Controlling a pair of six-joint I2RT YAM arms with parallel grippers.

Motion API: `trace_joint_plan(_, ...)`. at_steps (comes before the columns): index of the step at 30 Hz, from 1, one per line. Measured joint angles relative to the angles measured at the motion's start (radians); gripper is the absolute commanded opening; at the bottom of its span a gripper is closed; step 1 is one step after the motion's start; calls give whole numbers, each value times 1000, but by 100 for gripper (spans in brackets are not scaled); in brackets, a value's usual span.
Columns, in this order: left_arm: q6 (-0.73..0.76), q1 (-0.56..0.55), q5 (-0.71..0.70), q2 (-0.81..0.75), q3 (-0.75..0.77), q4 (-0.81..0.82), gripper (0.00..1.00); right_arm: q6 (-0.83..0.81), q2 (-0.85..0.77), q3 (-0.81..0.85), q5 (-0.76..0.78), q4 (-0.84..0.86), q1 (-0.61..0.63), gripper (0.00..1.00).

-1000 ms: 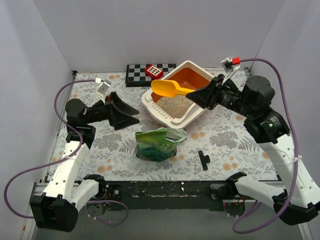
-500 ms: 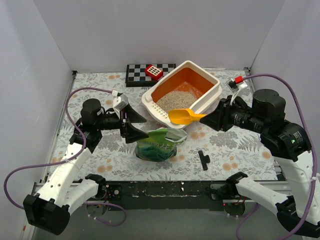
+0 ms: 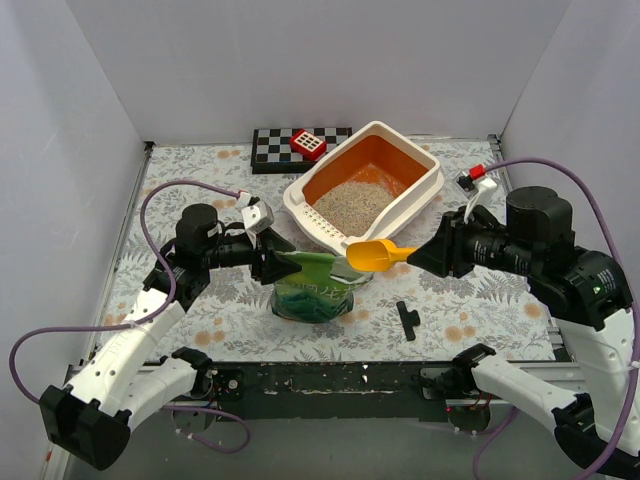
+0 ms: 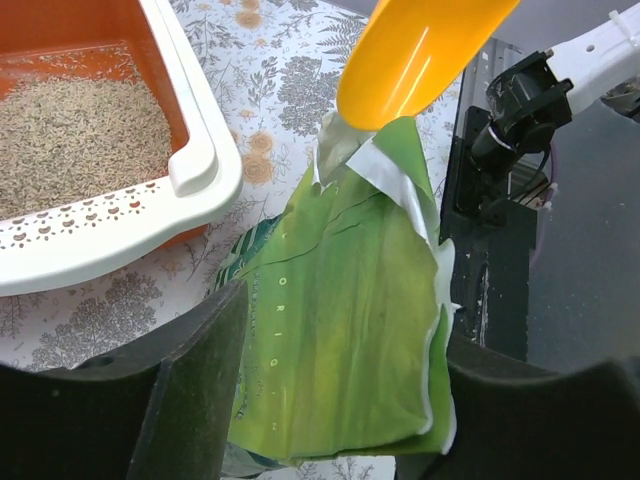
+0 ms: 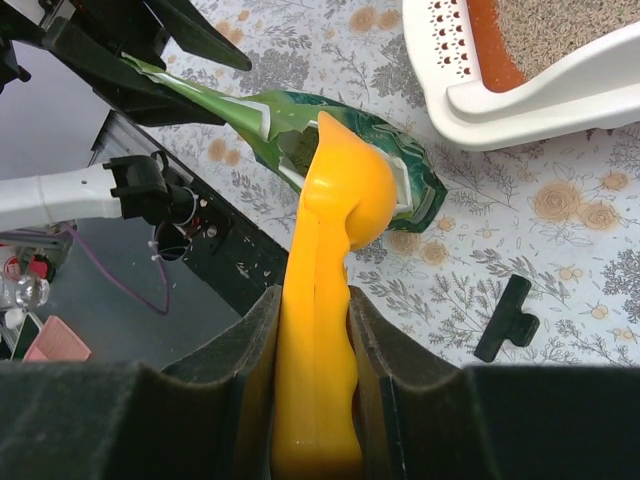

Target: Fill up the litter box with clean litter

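Litter box sits angled at the far centre of the counter, with clean litter covering part of its orange floor. A green bag stands just in front of it. Over the bag mouth hangs a yellow scoop, its handle clamped in the right gripper. The left gripper straddles the bag's upper edge, apparently touching it; whether it pinches firmly I cannot tell.

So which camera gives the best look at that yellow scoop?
The overhead one: the scoop shows whole, bowl at the green bag's mouth. The right wrist camera sees it end-on, along the handle; the left wrist camera catches only the bowl.
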Motion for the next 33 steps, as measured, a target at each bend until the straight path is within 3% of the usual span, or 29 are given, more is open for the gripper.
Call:
trace_joint_plan(5,21,-16,-22,6,0,3,18,2,14,0,-13,-9,0,1)
trace_joint_plan(8,19,-26,-24,8,-4,19,9,2,30,-4,-21,-8,0,1)
trace_joint_plan(16,-27,-80,-64,-30,-82,145,1,0,67,-114,-42,10,0,1)
trace_joint_plan(25,-62,-166,-160,-67,-156,262,0,-5,175,-132,-70,34,4,1)
trace_joint_plan(33,-77,-223,-256,-108,-230,367,0,11,343,-140,-37,82,101,1)
